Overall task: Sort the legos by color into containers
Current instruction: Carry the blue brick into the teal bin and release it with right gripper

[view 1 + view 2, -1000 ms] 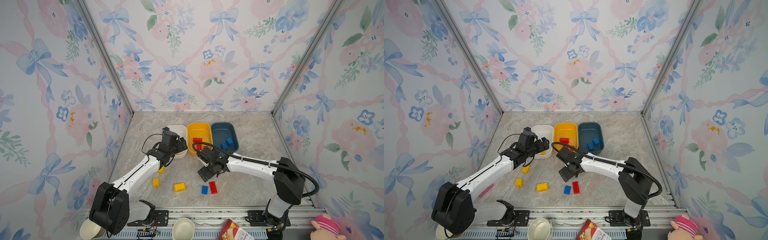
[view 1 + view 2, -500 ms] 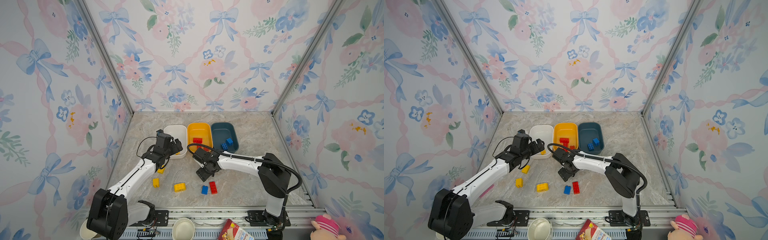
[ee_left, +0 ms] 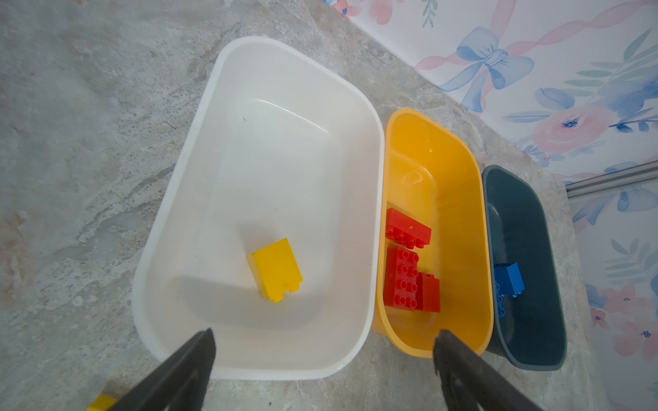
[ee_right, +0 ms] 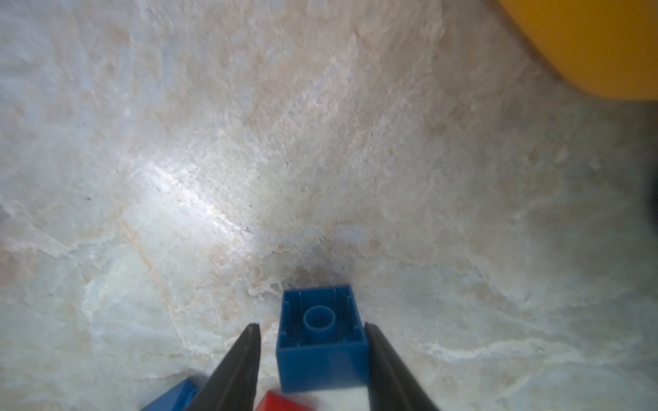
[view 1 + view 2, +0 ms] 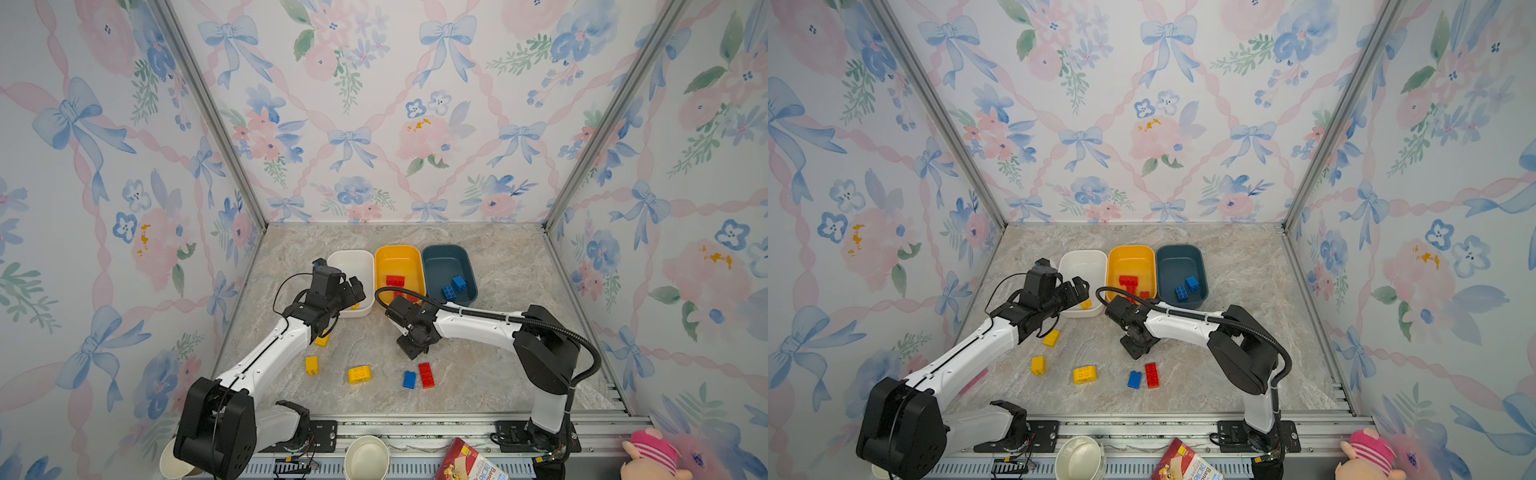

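Watch your R claw [image 4: 311, 327]: it straddles the blue brick [image 4: 322, 341] on the table [image 4: 320, 142] just near of the orange tub [image 4: 587, 46], one side touching, other just off, so uneven squeeze cd flick it away; L claw [image 3: 324, 331] gapes by white tub [image 3: 285, 160].

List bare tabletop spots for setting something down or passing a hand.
Free: strip behind the white tub, orange tub and teal tub up to the back wall; stretch from teal tub to the right wall. Crowded: front centre, where yellow bricks, a blue brick and a red brick lie; before the tubs, left tool and right tool.
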Controlling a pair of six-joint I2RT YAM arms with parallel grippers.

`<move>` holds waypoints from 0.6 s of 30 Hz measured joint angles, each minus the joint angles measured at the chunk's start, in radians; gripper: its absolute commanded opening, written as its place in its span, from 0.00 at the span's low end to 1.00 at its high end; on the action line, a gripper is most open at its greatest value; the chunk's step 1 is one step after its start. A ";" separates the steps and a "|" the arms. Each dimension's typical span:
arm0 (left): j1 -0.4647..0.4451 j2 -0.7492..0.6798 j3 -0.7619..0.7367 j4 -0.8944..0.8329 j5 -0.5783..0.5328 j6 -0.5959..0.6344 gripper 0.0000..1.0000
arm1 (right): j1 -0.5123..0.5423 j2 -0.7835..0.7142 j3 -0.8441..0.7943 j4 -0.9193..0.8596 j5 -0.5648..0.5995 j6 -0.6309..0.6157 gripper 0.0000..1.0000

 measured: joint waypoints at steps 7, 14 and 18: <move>0.000 0.000 0.000 0.000 0.000 0.000 0.98 | -0.006 0.000 0.000 0.000 0.001 0.005 0.33; 0.000 0.000 0.000 0.006 0.000 0.000 0.98 | -0.007 -0.002 0.000 0.001 0.001 0.008 0.32; 0.000 -0.003 -0.001 0.006 0.003 0.000 0.98 | -0.017 -0.028 -0.005 -0.007 0.015 0.010 0.32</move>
